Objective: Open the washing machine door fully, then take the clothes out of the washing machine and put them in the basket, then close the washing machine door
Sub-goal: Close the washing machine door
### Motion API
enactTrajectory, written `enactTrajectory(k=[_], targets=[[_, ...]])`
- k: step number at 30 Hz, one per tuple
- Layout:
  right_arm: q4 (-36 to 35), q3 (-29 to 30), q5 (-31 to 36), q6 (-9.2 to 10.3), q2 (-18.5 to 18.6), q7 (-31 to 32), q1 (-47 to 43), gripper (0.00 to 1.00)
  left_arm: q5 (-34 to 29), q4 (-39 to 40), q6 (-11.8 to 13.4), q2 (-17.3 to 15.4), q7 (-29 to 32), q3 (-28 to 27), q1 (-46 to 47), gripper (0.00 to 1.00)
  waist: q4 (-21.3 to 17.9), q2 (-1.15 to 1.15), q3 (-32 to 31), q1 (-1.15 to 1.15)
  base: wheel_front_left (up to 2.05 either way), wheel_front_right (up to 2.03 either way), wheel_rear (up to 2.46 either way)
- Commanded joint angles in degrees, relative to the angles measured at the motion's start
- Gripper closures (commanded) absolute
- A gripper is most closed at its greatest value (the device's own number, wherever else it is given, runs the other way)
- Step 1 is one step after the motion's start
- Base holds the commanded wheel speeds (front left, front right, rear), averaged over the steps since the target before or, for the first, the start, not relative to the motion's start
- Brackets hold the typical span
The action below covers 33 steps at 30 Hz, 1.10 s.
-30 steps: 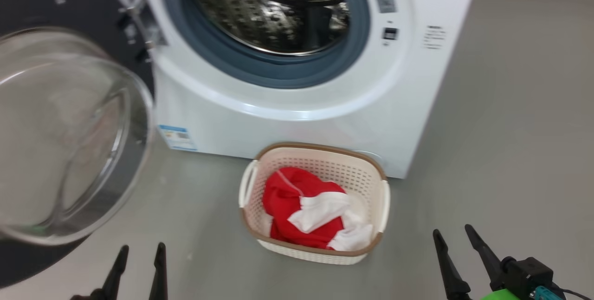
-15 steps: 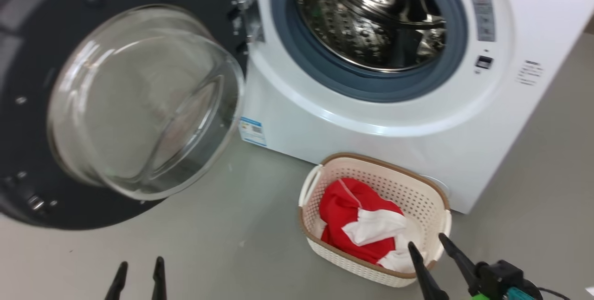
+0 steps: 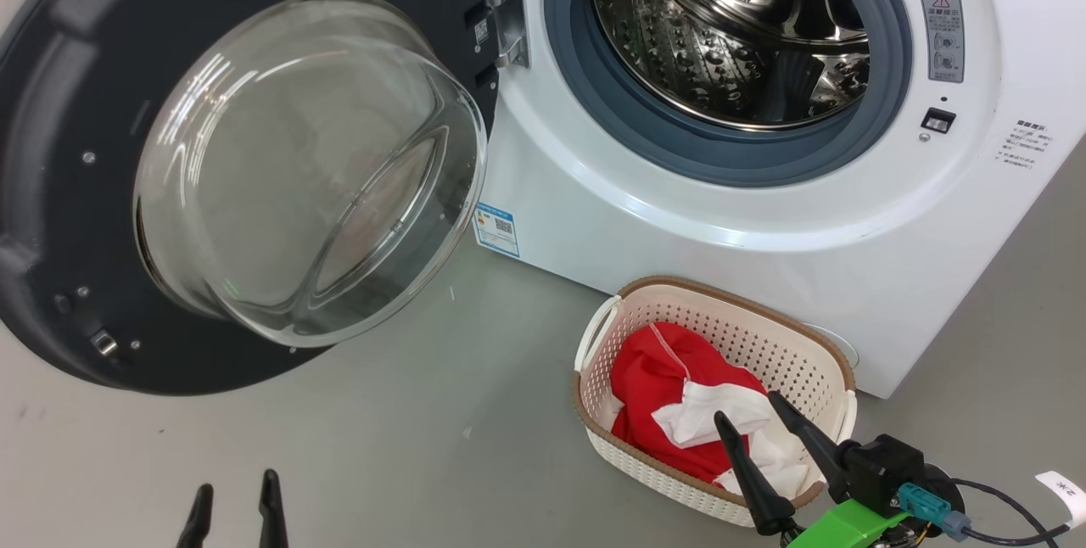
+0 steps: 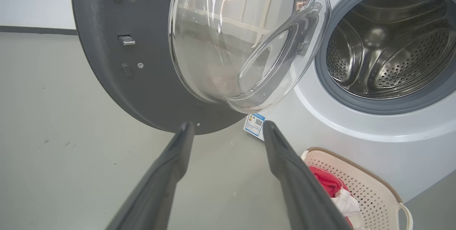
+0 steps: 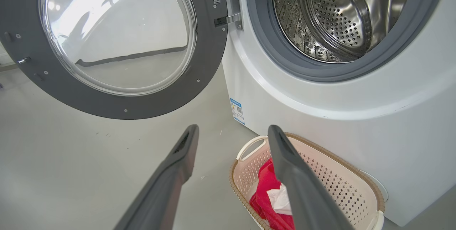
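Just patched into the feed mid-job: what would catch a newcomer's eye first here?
The washing machine door, dark-rimmed with a bulging glass bowl, hangs wide open at the left of the head view, beside the shiny steel drum of the washing machine. On the floor before it, the cream basket holds the bright red and white clothes, with the open right gripper at its near edge.

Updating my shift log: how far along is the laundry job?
Done: the washing machine door stands wide open, the drum looks empty where visible, the clothes lie in the basket. In hand: nothing; the left gripper and right gripper are both open and empty. Left: closing the door.
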<state>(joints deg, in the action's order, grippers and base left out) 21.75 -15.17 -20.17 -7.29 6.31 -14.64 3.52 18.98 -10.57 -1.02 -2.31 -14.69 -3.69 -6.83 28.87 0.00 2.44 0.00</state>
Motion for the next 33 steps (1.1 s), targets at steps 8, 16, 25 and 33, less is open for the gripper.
enactTrajectory(k=[8, 16, 25, 33], targets=[[-1.8, 0.4, 0.0, -0.20, -0.3, -0.4, 0.5, 0.00, 1.6, 8.9, -2.1, -0.6, -0.3, -6.5, 4.0, 1.00, -0.2, 0.00, 0.2, 0.00, 0.00, 0.00, 0.00], [-2.4, 1.9, 0.4, -0.20, -1.3, -0.4, -1.0, 0.00, -0.6, 18.4, -5.8, -1.4, -0.3, -13.7, 11.9, 1.00, -0.5, 0.00, 0.1, 0.00, 0.00, 0.00, 0.00], [-3.3, 3.5, 1.1, -0.20, -2.3, -0.4, -2.1, 0.00, 7.3, 17.2, -6.4, -12.4, -0.3, -18.5, 28.0, 1.00, -0.5, 0.00, 0.6, 0.00, 0.00, 0.00, 0.00], [-4.0, 4.8, 1.8, -0.20, -2.9, -0.4, -2.5, 0.00, 20.2, -0.4, -6.5, -24.5, 0.2, -16.3, 41.4, 1.00, -0.1, 0.00, 1.8, 0.00, 0.00, 0.00, 0.00]])
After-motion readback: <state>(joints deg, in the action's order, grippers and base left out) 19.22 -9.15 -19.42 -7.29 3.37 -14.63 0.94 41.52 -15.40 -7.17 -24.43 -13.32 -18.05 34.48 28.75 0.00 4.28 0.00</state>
